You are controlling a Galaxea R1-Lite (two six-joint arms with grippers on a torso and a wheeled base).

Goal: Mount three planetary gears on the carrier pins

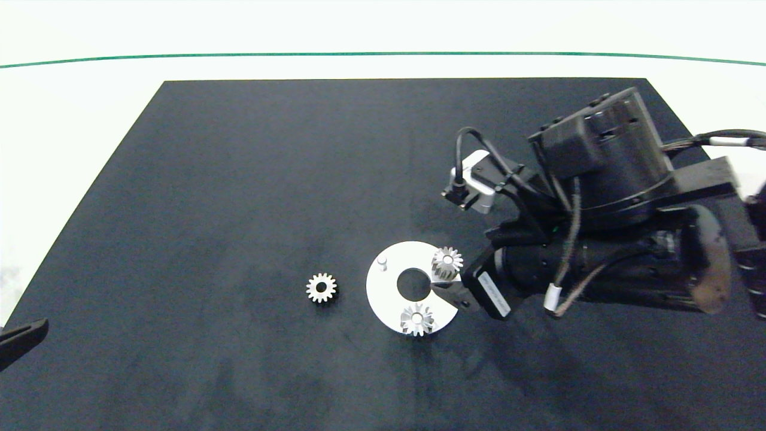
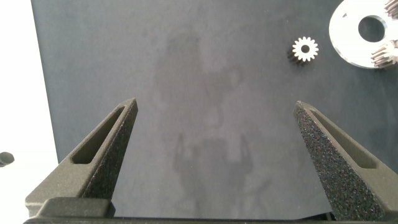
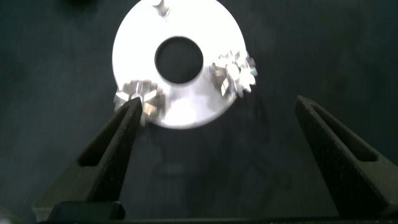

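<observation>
Two gears (image 1: 447, 261) upright on disc (image 1: 383, 293) pegs, third gear (image 1: 321, 288) flat on open mat (image 1: 239, 209) beside, one peg (image 1: 383, 261) bare, right gripper (image 3: 214, 124) jaws open at disc edge, left gripper (image 2: 214, 134) jaws open, well apart near table (image 1: 72, 108) edge

Non-task stuff only: dark mat (image 1: 239, 209) lies flat on the white tabletop (image 1: 78, 108), covering most of my workspace. White margin shows past the mat's far edge and down its left side. Thin green line (image 1: 383, 55) runs across the tabletop beyond the mat. Faint smudgy patches on the mat surface, nothing else loose.
</observation>
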